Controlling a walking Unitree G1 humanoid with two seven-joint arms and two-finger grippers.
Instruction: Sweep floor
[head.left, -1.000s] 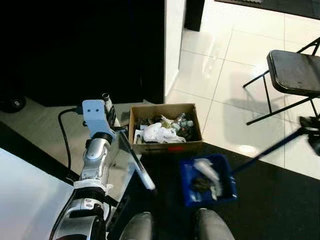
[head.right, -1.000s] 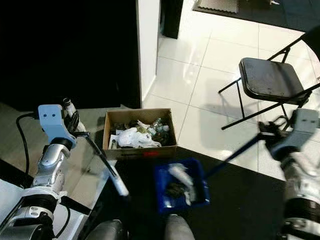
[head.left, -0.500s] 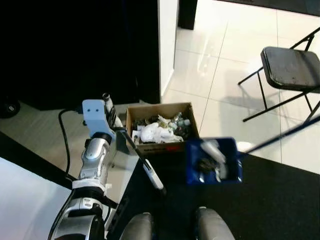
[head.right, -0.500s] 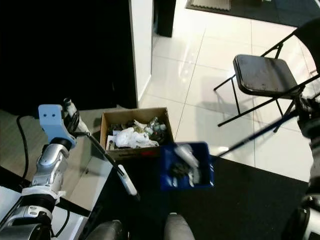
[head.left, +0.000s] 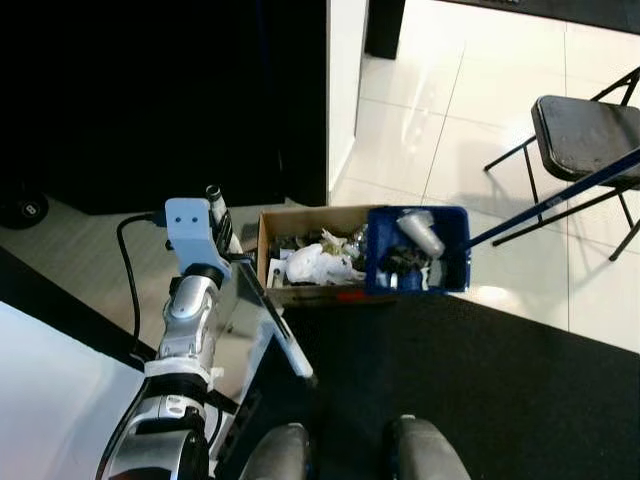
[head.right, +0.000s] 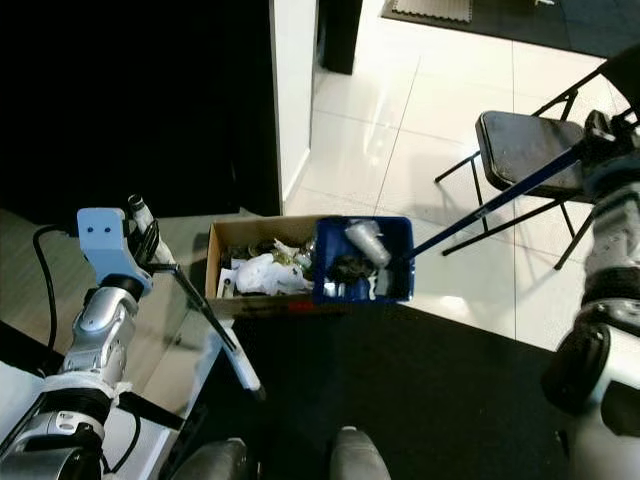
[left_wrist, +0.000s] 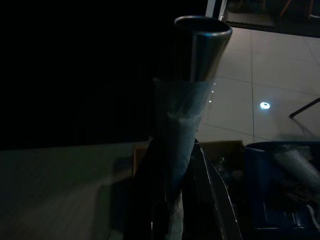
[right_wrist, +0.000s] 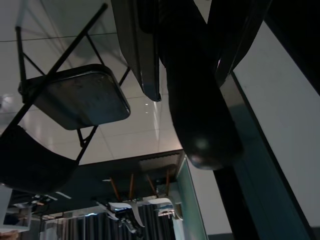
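A blue dustpan (head.right: 330, 262) holding crumpled litter hangs over the right end of an open cardboard box (head.right: 214, 250) that is full of trash. Its long blue handle (head.right: 500, 198) slants up to the right into my right gripper (head.right: 598, 132), which is shut on it beside the chair. In the right wrist view the dark handle (right_wrist: 195, 100) passes between the fingers (right_wrist: 140, 45). My left gripper (head.left: 214, 208) stands left of the box, shut on a broom handle (head.left: 270, 320) that slopes down to a white tip. In the left wrist view the taped metal tube (left_wrist: 192, 75) runs between the fingers.
A black folding chair (head.left: 590, 130) stands on the white tiles at the right. A black mat (head.left: 480, 380) covers the floor in front of the box. A white wall corner (head.left: 345, 80) and a dark area lie behind the box. A black cable (head.left: 128, 270) trails at left.
The right arm has lifted the dustpan from low over the black mat up and forward over the box's right end. The left arm and broom have barely moved.
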